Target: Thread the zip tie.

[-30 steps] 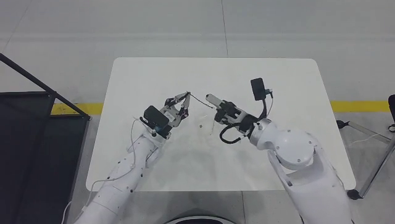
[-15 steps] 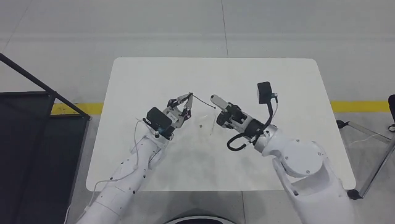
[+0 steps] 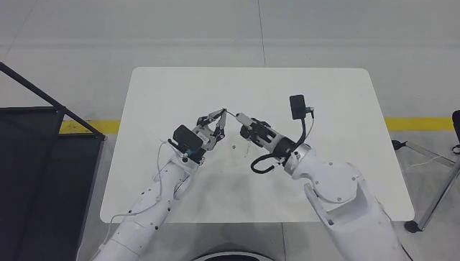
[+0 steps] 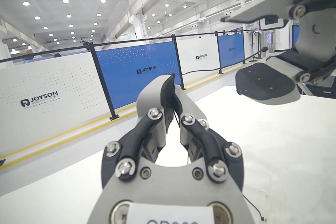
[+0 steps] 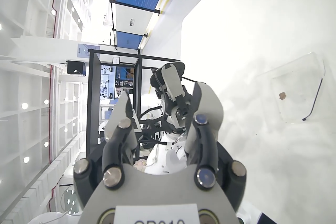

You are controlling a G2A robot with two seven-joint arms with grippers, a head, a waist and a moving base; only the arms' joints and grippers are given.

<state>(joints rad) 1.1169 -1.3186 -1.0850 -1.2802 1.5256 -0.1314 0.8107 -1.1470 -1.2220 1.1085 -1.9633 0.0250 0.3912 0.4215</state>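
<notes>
My left gripper [image 3: 218, 117] is shut on a thin black zip tie [image 3: 225, 111] and holds it above the middle of the white table [image 3: 330, 95]. In the left wrist view the tie [image 4: 173, 79] is pinched between the ribbed pads of that gripper [image 4: 172, 83]. My right gripper [image 3: 239, 119] faces it at close range and is open. From the right wrist view, the tie's free end [image 5: 189, 79] sticks out of the left gripper toward one finger [image 5: 207, 101] of my right gripper [image 5: 162, 93]. The right gripper [image 4: 233, 51] is partly open near the tie's free end.
A clear plastic bag [image 5: 296, 88] lies flat on the table beside the grippers, with a second black zip tie [image 5: 315, 97] on it. The bag [image 3: 232, 146] sits just in front of the two grippers. A black-framed enclosure [image 3: 29, 153] stands off the table's left side.
The right gripper pulled back to the right, then came in again and now sits closer to the left gripper's tip. The left gripper shifted slightly right, still holding the tie.
</notes>
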